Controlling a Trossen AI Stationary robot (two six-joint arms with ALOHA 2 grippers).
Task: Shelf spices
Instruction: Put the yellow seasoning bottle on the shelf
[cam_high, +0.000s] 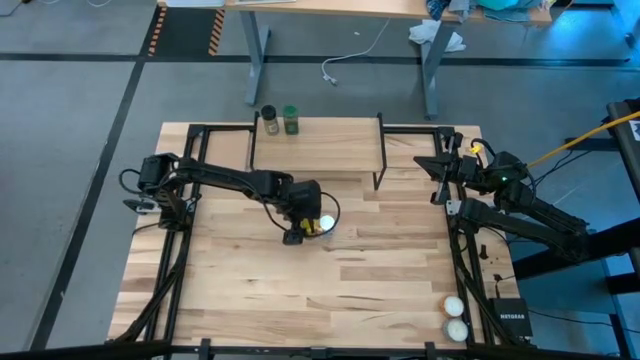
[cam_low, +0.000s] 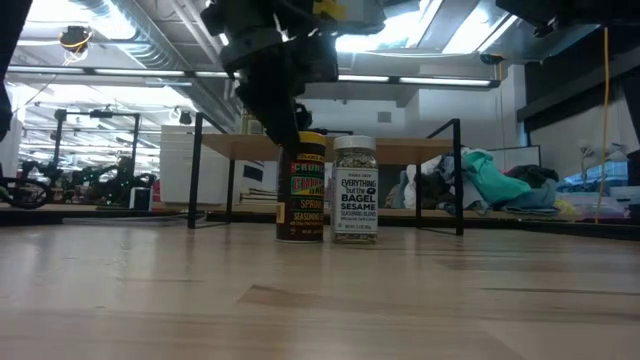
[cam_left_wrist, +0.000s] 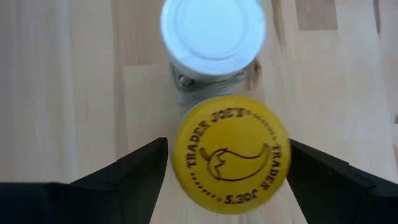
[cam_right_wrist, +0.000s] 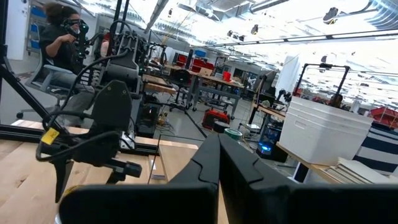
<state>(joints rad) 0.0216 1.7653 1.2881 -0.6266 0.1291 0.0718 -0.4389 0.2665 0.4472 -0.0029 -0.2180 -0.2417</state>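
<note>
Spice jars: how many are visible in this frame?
4. Black-lidded jar and green-lidded jar stand on the shelf; yellow-lidded jar and white-lidded jar stand mid-table under the left gripper.

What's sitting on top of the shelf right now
Two spice jars stand on the shelf at its left end: the black-lidded jar and the green-lidded jar, side by side. Whatever lies beneath the board is hidden from above.

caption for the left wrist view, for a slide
Left gripper open, fingers straddling the yellow-lidded jar, with the white-lidded jar standing just beyond it.
</note>
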